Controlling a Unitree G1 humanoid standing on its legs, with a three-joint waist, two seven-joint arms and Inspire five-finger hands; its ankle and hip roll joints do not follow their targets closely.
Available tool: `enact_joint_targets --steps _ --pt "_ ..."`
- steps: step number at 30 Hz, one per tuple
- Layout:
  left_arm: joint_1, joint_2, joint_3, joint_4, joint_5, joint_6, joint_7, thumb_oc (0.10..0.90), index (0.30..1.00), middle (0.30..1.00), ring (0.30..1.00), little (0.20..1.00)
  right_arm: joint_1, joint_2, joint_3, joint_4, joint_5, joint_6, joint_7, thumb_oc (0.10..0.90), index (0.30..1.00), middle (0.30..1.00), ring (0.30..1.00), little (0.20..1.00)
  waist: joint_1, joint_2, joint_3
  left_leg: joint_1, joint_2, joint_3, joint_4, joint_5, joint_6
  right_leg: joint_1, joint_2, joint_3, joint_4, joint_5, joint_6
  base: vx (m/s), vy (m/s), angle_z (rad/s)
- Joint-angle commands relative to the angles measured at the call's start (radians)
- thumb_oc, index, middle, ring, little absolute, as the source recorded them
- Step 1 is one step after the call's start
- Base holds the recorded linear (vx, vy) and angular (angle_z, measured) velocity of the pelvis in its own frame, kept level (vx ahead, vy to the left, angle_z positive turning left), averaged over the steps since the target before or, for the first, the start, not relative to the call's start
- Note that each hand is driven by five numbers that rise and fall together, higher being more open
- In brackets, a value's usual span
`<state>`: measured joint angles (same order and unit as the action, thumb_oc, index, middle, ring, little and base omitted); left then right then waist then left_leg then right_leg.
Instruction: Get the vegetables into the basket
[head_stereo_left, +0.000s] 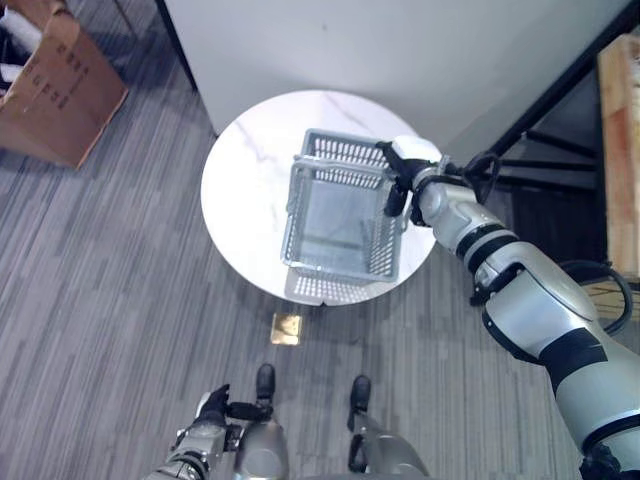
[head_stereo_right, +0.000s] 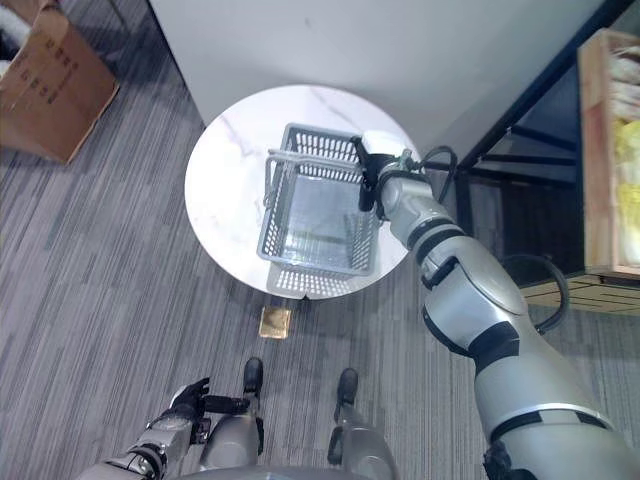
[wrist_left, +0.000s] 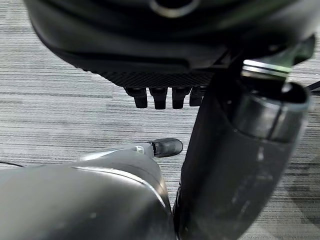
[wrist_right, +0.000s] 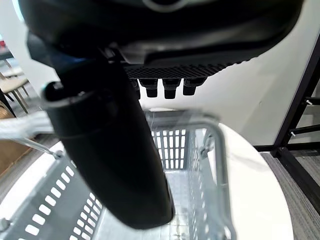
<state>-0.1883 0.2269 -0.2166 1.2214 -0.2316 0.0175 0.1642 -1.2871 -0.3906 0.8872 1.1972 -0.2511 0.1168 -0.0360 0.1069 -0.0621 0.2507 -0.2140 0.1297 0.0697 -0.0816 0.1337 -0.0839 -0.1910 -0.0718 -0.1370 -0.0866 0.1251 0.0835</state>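
Basket (head_stereo_left: 340, 222) sits on your round white table (head_stereo_left: 245, 190), grey plastic with slotted walls, toward the table's right half and reaching to the near edge. Its inside looks bare, just the shiny floor showing; no vegetables visible in it or on the tabletop. One handle is up, crossing the far part of the basket from left to right.

Your right hand (head_stereo_left: 405, 170) is at the basket's far-right corner, reaching in from the right with the arm stretched across the table edge. The white cover on the back of the hand sits over the rim there. From the head views the dark fingers hang down at the right wall, next to the handle. In the right wrist view the thumb (wrist_right: 115, 150) stands out big in front, fingertips (wrist_right: 170, 87) show as a short row above the basket's open top, and the handle bar crosses just under them. The fingers are open, not curled round the handle or rim.

Your left hand (head_stereo_left: 212, 407) hangs low by the robot's side over the grey carpet, well apart from the table, fingers relaxed and holding nothing.

Cardboard box (head_stereo_left: 55, 85) stands on the floor far left. A small tan square (head_stereo_left: 286, 327) lies on the carpet just below the table's near edge. Dark shelving (head_stereo_right: 600, 150) stands at right.
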Motion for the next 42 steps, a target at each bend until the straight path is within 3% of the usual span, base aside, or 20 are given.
enact_joint_targets --steps 1,8,9,20,28,31,37,39,42 --pt "0.055 0.007 -0.117 0.081 0.015 0.045 0.015 0.9 1.0 1.0 1.0 1.0 -0.276 -0.076 0.053 0.062 -0.08 -0.011 -0.069 0.9 1.0 1.0 1.0 1.0 0.001 -0.058 0.057 0.025 -0.062 0.001 -0.006 -0.018 -0.038 0.044 -0.008 0.092 -0.001 -0.025 0.047 -0.01 0.025 0.04" --pt "0.029 0.001 -0.16 0.061 0.025 0.044 0.011 0.9 1.0 1.0 1.0 1.0 -0.332 -0.106 0.071 0.093 -0.068 -0.004 -0.089 0.9 1.0 1.0 1.0 1.0 -0.002 -0.054 0.078 -0.019 -0.064 -0.006 -0.006 -0.009 -0.044 0.001 -0.005 0.098 -0.001 -0.017 0.049 0.0 0.0 0.0" --pt "0.022 0.0 -0.171 0.054 0.031 0.045 0.012 0.9 1.0 1.0 1.0 1.0 -0.345 -0.103 0.081 0.104 -0.071 -0.005 -0.09 0.4 0.3 0.3 0.3 0.3 -0.001 -0.051 0.083 -0.026 -0.064 -0.008 -0.006 -0.007 -0.046 -0.005 -0.007 0.097 -0.001 -0.018 0.05 0.0 0.0 0.0" --pt "0.008 -0.009 -0.165 0.059 0.024 0.057 0.019 0.9 1.0 1.0 1.0 1.0 -0.302 -0.046 0.054 0.076 -0.081 0.007 -0.092 0.4 0.3 0.3 0.3 0.3 -0.026 -0.046 0.08 0.013 -0.071 0.003 -0.006 -0.024 -0.042 0.014 -0.011 0.107 -0.001 -0.017 0.049 0.01 0.014 0.01" --pt "0.016 -0.009 -0.123 0.107 0.07 0.088 0.013 0.9 1.0 1.0 1.0 1.0 -0.181 0.028 -0.083 -0.06 -0.025 0.031 -0.105 0.4 0.3 0.3 0.3 0.3 -0.053 -0.053 0.026 0.117 -0.072 0.036 -0.006 -0.058 -0.027 0.085 -0.018 0.123 0.012 -0.037 0.042 0.04 0.007 -0.08" --pt "0.025 -0.012 -0.108 0.11 0.073 0.096 0.009 0.9 1.0 1.0 1.0 1.0 -0.148 0.019 -0.106 -0.122 -0.019 0.033 -0.106 0.4 0.3 0.3 0.3 0.3 -0.06 -0.051 0.008 0.142 -0.074 0.04 -0.006 -0.063 -0.024 0.106 -0.019 0.125 0.015 -0.042 0.04 0.03 0.002 -0.04" --pt "0.058 -0.025 -0.048 0.131 0.114 0.126 -0.005 0.9 1.0 1.0 1.0 1.0 -0.022 -0.08 -0.18 -0.405 -0.038 0.042 -0.069 0.4 0.3 0.3 0.3 0.3 -0.109 -0.034 -0.064 0.232 -0.078 0.073 -0.006 -0.082 -0.014 0.174 -0.02 0.143 0.031 -0.056 0.038 0.02 0.009 -0.13" --pt "0.059 -0.025 -0.049 0.131 0.115 0.126 -0.005 0.9 1.0 1.0 1.0 1.0 -0.019 -0.082 -0.181 -0.411 -0.04 0.044 -0.067 0.4 0.3 0.3 0.3 0.3 -0.107 -0.034 -0.063 0.234 -0.078 0.074 -0.006 -0.083 -0.014 0.176 -0.02 0.143 0.031 -0.057 0.038 0.02 0.001 -0.18" --pt "0.087 -0.035 -0.018 0.141 0.148 0.149 -0.013 0.9 1.0 1.0 1.0 1.0 0.077 -0.171 -0.241 -0.565 -0.037 0.044 -0.054 0.4 0.3 0.3 0.3 0.3 -0.132 -0.012 -0.105 0.273 -0.08 0.093 -0.006 -0.09 -0.009 0.207 -0.019 0.156 0.043 -0.068 0.038 0.02 -0.016 -0.12"
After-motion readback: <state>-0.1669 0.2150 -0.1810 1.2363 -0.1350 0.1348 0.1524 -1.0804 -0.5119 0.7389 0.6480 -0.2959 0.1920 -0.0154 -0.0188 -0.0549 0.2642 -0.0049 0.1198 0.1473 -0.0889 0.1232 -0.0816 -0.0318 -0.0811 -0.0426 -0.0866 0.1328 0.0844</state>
